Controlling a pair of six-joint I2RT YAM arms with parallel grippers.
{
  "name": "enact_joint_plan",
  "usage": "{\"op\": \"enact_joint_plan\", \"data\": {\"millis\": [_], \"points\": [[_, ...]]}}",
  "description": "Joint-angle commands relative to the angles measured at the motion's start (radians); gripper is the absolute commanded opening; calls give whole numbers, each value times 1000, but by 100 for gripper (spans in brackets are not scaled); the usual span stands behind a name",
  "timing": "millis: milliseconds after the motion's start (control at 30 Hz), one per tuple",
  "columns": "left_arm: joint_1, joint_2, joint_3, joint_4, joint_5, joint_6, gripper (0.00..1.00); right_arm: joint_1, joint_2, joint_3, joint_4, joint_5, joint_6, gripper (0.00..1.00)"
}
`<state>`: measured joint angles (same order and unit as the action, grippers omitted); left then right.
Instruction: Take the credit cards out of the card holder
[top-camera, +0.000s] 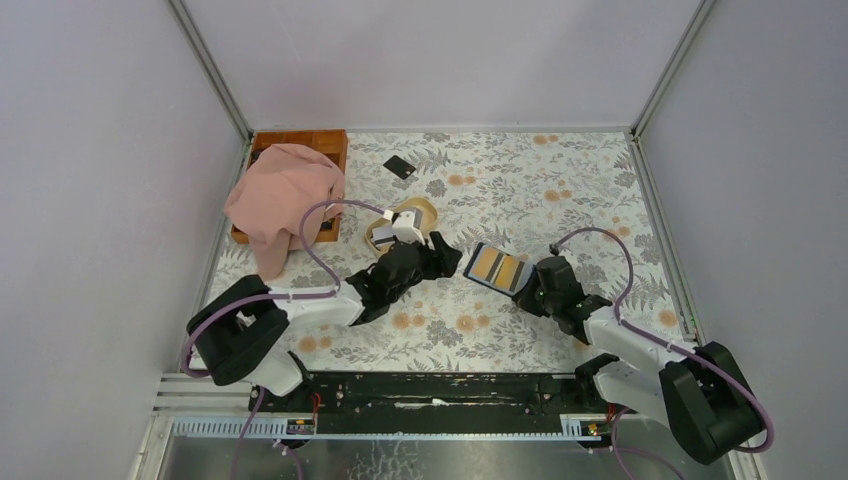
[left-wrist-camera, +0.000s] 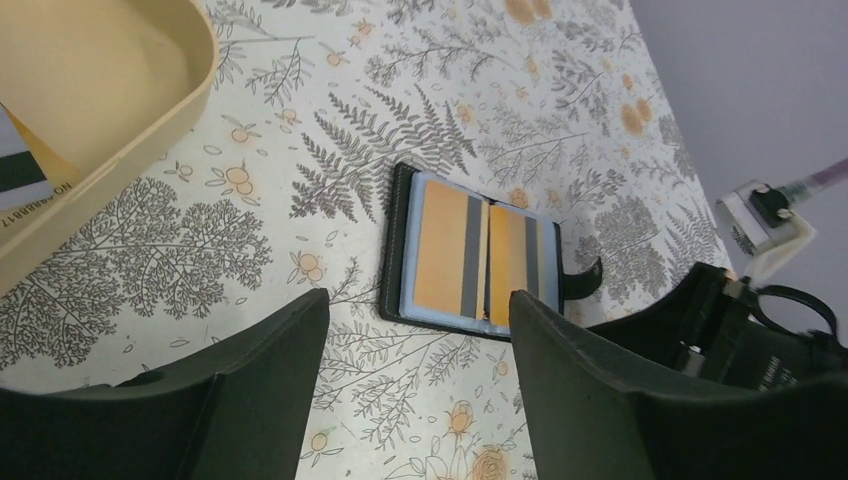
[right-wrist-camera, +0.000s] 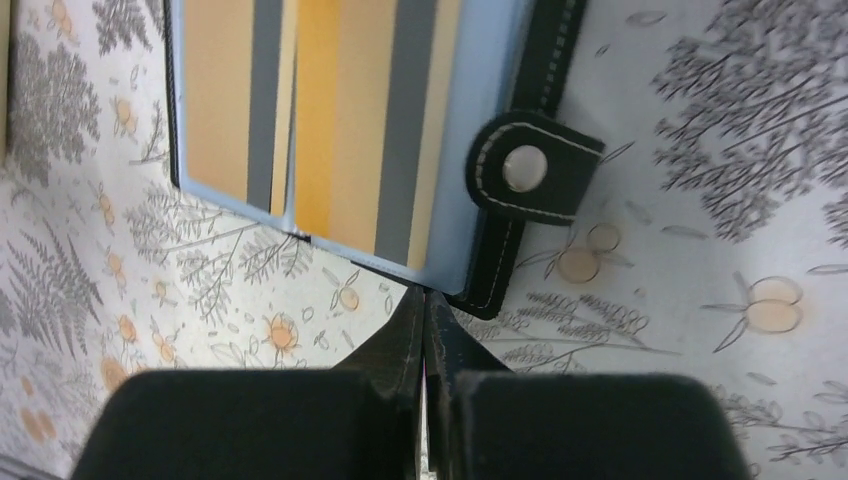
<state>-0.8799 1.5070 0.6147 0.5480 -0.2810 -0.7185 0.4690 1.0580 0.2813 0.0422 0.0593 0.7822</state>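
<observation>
Card holder (top-camera: 498, 268): open on counter (top-camera: 560, 190), credit cards (left-wrist-camera: 470, 262) inside. Right gripper (right-wrist-camera: 425, 310): closed at holder's edge. Left gripper (left-wrist-camera: 415, 310): wide, empty, nearby. Extraction step; next likely needs a card-edge pinch.

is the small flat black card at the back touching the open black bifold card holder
Apart. The top external view shows the black card far behind the card holder, with patterned tablecloth between them.

Walls: plain pale lilac-grey panels (top-camera: 430, 60) at the back and both sides.
Corner posts: slim metal uprights (top-camera: 212, 75) where the panels meet.
Table cover: cream cloth (top-camera: 520, 170) printed with grey ferns and orange blossoms.
Near edge: black rail (top-camera: 430, 392).
Light: soft, even, faint shadows.
</observation>
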Motion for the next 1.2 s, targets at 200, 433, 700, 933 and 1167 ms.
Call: {"op": "enact_joint_plan", "data": {"millis": [200, 433, 700, 933, 1167], "points": [[-1, -50, 63, -60, 58, 36, 83, -187, 37, 89, -19, -67, -112, 15], [9, 159, 240, -91, 214, -9, 42, -188, 58, 149, 38, -32, -130, 10], [95, 388, 239, 244, 496, -198, 18, -212, 282, 266, 82, -54, -150, 0], [100, 456, 278, 295, 566, -232, 71, -222, 312, 265, 94, -21, -162, 0], [104, 496, 293, 354, 618, -285, 69, -223, 267, 249, 78, -3, -161, 0]]}}
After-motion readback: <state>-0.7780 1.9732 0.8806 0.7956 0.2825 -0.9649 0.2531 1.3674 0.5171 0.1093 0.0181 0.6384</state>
